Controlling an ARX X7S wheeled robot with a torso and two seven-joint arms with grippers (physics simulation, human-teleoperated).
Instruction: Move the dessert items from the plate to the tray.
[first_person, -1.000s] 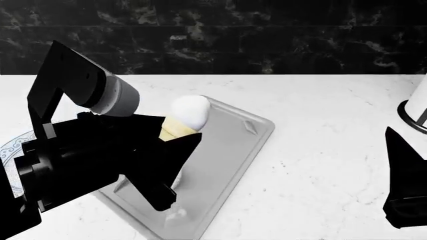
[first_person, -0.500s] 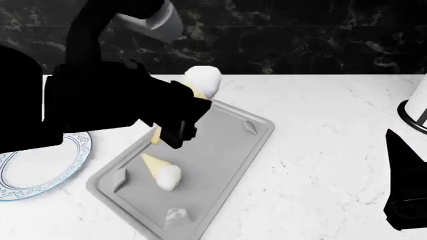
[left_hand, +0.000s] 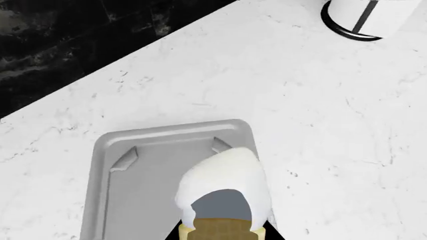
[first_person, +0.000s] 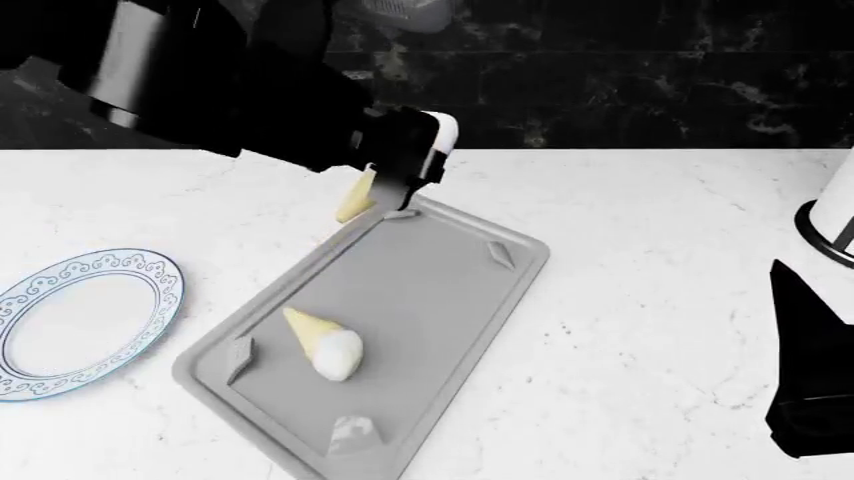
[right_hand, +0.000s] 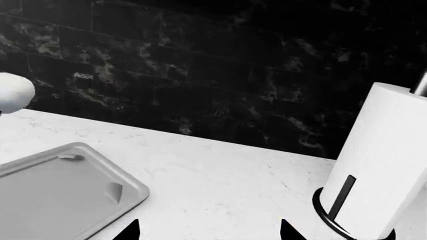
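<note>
**Left claw holds one cone above the tray's far end; a second cone lies on the tray**

In the head view the left gripper (first_person: 400, 175) is clamped on an ice-cream cone (first_person: 358, 197), held in the air over the far end of the tray (first_person: 441, 300). Most of that cone is hidden by the black fingers: only the pale yellow tip pokes out below and a sliver of the white scoop shows at the top. The left wrist view shows the same cone (left_hand: 223, 200) from behind, its scoop pointing away from the camera, the wafer cut off by the picture's edge and the fingers barely visible as dark slivers beside it. The tray (left_hand: 107, 165) lies below it, only its far end in view.

A second cone (first_person: 322, 343) lies on its side inside the tray, near the middle, scoop toward the robot. The plate (first_person: 83, 325) sits on the white marble counter (first_person: 641, 250) beside the tray, not touching it; its near left edge is cut off by the frame.

The right gripper (right_hand: 208, 231) shows only as two dark fingertips with a wide gap between them, holding nothing. A paper towel roll (right_hand: 383, 170) stands on its holder near the dark wall, partly cropped. In the right wrist view a white rounded shape at the picture's edge appears to be the held scoop.
</note>
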